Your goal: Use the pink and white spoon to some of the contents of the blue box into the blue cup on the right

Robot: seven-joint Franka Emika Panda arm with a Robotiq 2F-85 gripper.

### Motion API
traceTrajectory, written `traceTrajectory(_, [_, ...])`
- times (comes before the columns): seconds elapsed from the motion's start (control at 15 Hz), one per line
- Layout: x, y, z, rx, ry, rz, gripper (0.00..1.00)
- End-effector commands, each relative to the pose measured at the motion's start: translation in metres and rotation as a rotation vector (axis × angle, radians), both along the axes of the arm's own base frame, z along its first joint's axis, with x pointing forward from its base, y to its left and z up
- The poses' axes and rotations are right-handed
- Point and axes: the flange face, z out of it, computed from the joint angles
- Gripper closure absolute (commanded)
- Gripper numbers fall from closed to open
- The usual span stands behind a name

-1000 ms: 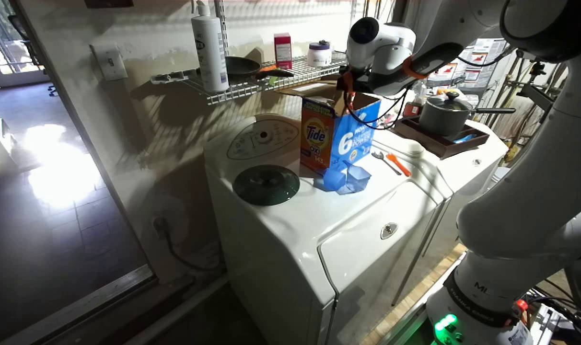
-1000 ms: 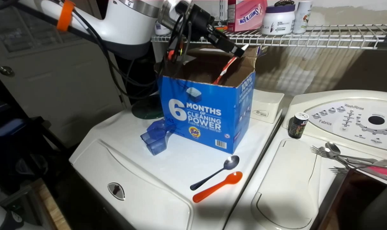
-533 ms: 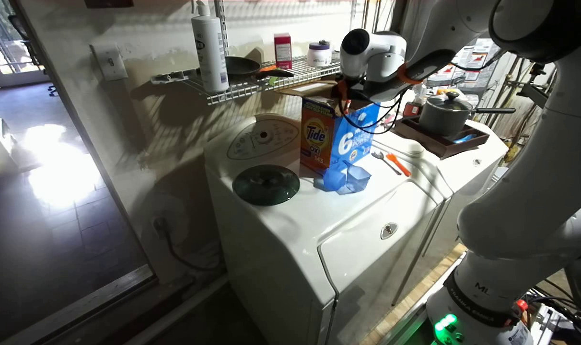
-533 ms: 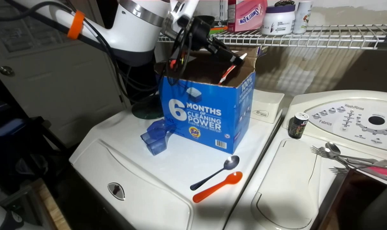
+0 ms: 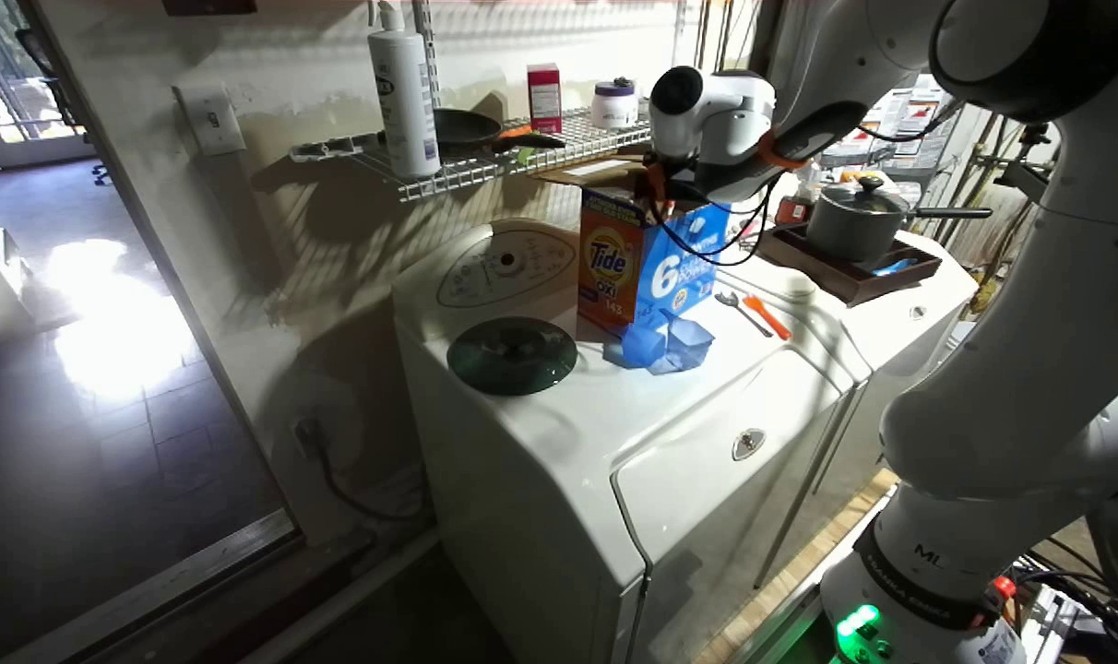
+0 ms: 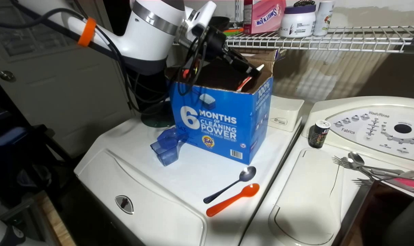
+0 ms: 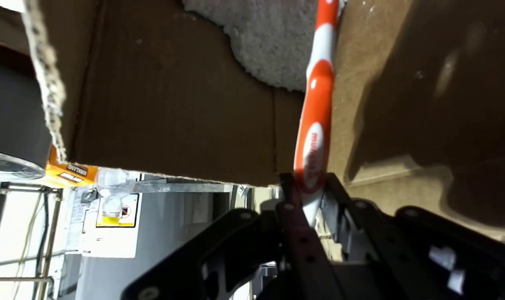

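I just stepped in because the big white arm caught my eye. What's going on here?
A robot arm has its gripper closed on a red-and-white spoon, held slanting down into the open blue box. Pale grainy powder shows inside, but the spoon's far end is out of sight, so I can't tell whether it has any on it. Some is probably meant for one of the blue cups beside the box.

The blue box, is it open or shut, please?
Open: the blue box gapes at the top, and the wrist view shows grainy contents inside.
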Motion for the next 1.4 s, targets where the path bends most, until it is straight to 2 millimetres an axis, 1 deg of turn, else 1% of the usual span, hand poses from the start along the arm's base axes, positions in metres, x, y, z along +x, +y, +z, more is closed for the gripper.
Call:
traceTrajectory(0.0, [0.007, 0.001, -0.019, -0.011, 0.03, -0.02, 0.95])
traceTrajectory(0.67, [0.006, -0.004, -0.049, 0.0, 0.108, -0.041, 0.95])
traceTrajectory(1.33, [0.003, -0.001, -0.062, 0.028, 0.189, -0.026, 0.95])
